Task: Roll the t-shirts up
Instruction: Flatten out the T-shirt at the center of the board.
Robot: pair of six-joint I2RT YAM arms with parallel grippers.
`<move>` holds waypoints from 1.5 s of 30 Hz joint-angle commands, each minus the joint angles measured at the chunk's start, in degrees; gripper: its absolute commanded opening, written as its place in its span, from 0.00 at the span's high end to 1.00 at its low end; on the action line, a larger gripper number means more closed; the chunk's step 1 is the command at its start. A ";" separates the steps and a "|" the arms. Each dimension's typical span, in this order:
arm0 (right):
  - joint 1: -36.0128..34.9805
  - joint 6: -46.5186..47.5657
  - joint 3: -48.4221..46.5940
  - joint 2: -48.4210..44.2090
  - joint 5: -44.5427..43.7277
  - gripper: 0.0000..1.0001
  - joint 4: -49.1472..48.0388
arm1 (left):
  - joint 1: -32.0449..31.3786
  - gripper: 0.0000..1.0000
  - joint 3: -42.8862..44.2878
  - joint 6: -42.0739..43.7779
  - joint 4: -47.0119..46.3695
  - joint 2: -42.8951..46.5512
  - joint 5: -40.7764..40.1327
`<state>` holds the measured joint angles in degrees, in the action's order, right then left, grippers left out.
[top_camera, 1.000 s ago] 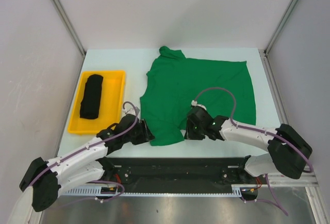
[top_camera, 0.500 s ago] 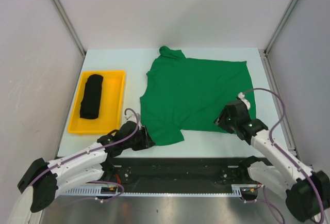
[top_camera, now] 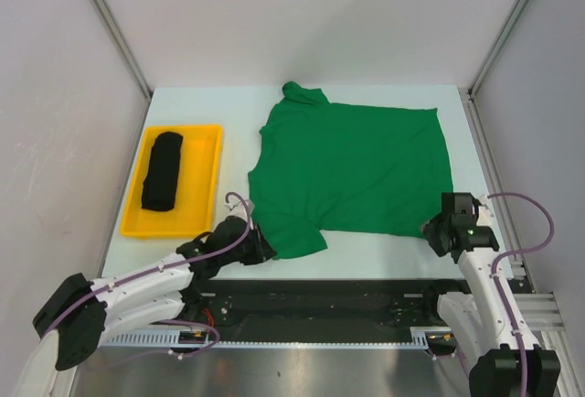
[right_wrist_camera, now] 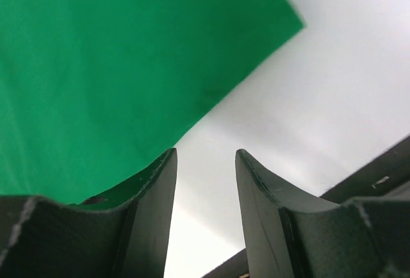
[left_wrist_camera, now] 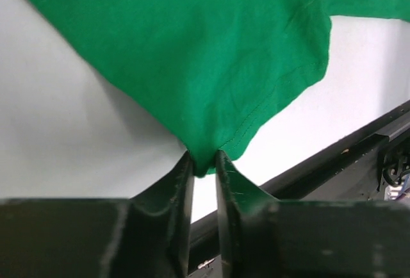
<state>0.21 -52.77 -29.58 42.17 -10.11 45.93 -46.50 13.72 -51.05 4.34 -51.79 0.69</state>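
Green shirt (top_camera: 356, 168) is found spread flat, its long axis running between the two grippers. Left gripper (left_wrist_camera: 204, 157) is pinched on the sleeve edge. Right gripper (right_wrist_camera: 205, 156) stands open and empty (hem corner lies just ahead, rightward of its jaws).

Yellow tray (top_camera: 199, 187) on pale table (top_camera: 210, 104)

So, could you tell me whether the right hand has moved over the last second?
Yes. The right hand swung rightward along the green t-shirt's near hem to its right corner, toward the table's right edge.
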 commanded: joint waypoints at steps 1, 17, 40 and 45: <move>4.17 -4.44 0.14 2.47 -4.74 0.53 2.84 | -0.35 0.82 0.08 2.00 -3.90 0.99 0.63; 23.35 -0.31 0.67 18.03 0.01 0.46 -8.75 | -0.26 0.96 -0.97 0.60 -10.49 1.60 2.48; 23.52 1.97 3.12 17.68 1.93 0.48 -15.43 | -0.26 0.98 2.63 1.83 -2.76 5.30 1.24; 23.70 2.41 3.83 19.70 1.76 0.59 -18.59 | -0.26 1.00 3.16 1.83 -1.26 5.65 0.81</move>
<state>23.55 -50.83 -26.92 59.99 -8.47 31.03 -46.50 14.39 -49.95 2.04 -47.20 2.13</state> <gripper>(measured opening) 0.456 0.016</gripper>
